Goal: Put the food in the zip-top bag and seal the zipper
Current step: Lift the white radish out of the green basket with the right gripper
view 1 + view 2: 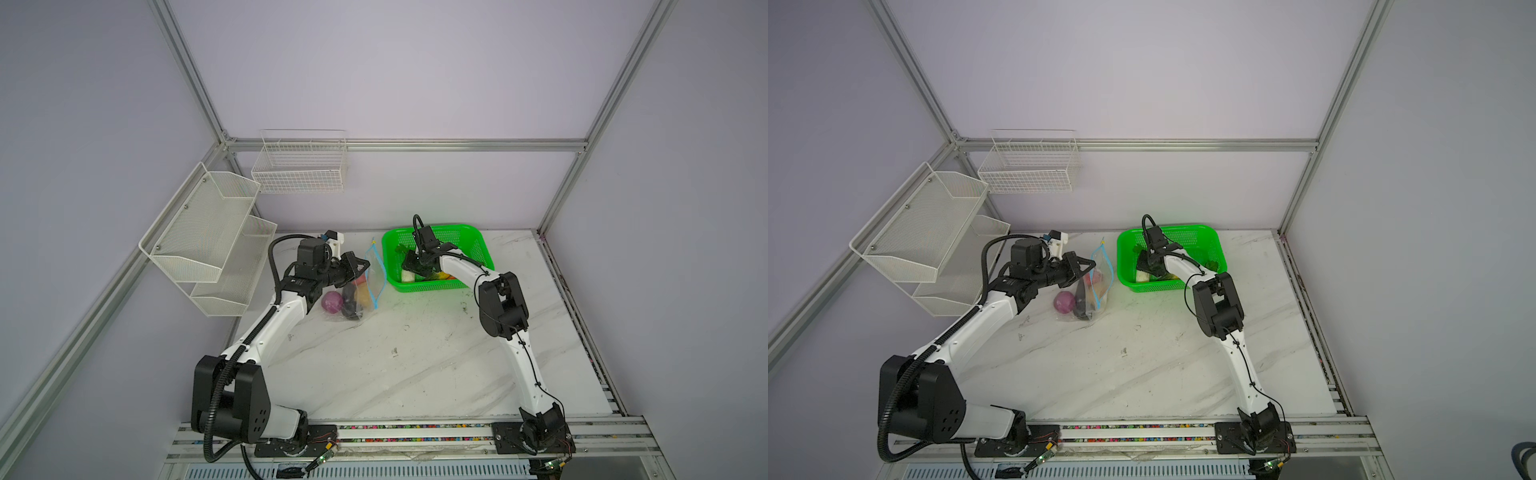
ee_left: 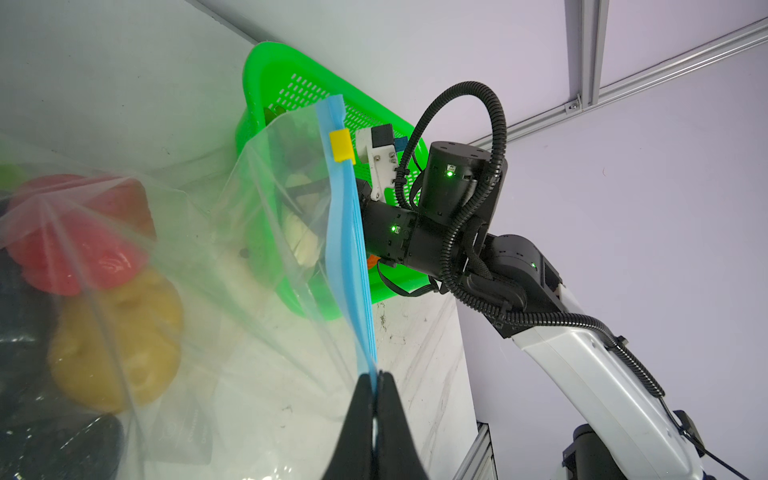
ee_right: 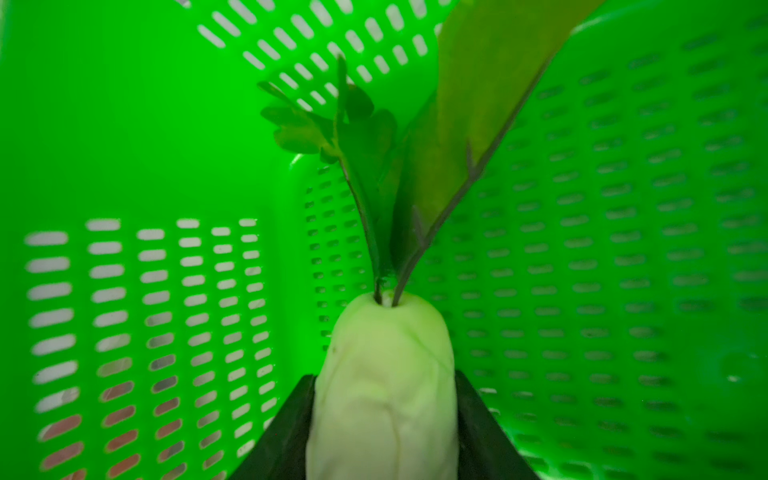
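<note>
The clear zip-top bag (image 1: 368, 291) lies left of the basket with its mouth lifted. My left gripper (image 2: 377, 376) is shut on its light blue zipper (image 2: 349, 249), well away from the yellow slider (image 2: 341, 144). Inside the bag lie a red pepper (image 2: 79, 241), a yellow-brown potato (image 2: 120, 340), a purple onion (image 1: 332, 301) and a dark eggplant (image 1: 351, 311). My right gripper (image 3: 384, 390) is down in the green basket, both fingers (image 3: 291, 424) pressed on a white oblong vegetable (image 3: 384, 353) with green leaves (image 3: 345, 124). In both top views this gripper (image 1: 409, 270) (image 1: 1144, 270) sits at the basket's near left corner.
The green perforated basket (image 1: 440, 230) stands at the back middle of the marble table (image 1: 415, 365), with more food partly hidden under the right arm. White wire shelves (image 1: 208, 237) hang on the left wall and a wire basket (image 1: 299, 166) on the back wall.
</note>
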You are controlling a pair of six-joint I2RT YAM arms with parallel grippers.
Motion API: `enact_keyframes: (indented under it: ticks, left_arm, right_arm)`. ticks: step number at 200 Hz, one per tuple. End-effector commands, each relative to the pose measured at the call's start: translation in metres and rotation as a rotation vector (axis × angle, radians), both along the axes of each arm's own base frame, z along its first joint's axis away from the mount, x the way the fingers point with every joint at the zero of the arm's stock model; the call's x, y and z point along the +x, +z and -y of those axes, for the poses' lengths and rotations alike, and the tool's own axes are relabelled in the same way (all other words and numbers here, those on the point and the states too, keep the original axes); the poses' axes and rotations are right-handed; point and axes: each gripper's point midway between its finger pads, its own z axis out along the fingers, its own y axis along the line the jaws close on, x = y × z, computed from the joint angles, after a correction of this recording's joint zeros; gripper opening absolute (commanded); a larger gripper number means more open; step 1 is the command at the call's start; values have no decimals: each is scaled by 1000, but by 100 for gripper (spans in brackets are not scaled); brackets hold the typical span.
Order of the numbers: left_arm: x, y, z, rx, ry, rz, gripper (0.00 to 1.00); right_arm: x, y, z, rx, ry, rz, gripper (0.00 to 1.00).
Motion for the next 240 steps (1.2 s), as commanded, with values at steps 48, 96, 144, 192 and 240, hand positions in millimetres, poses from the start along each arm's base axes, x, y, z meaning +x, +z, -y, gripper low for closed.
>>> enact_keyframes:
  ticks: [48,96,144,192,240]
  left_arm:
    - [-3,1,2,-34,-22,15,0]
    - [3,-8,3,-31,-18,-10,0]
    - [9,-10,2,-29,-6,-15,0]
    - [13,-5,2,-28,-1,-6,0]
    - [15,-1,1,-23,3,2,0]
  right_arm:
    - [12,91,22,72,-91,385,40]
    - [11,132,36,157,-153,644,38]
    - [-13,183,46,332,-215,833,37]
    - [-55,235,34,403,-201,940,37]
    - [-95,267,3,495,-137,989,37]
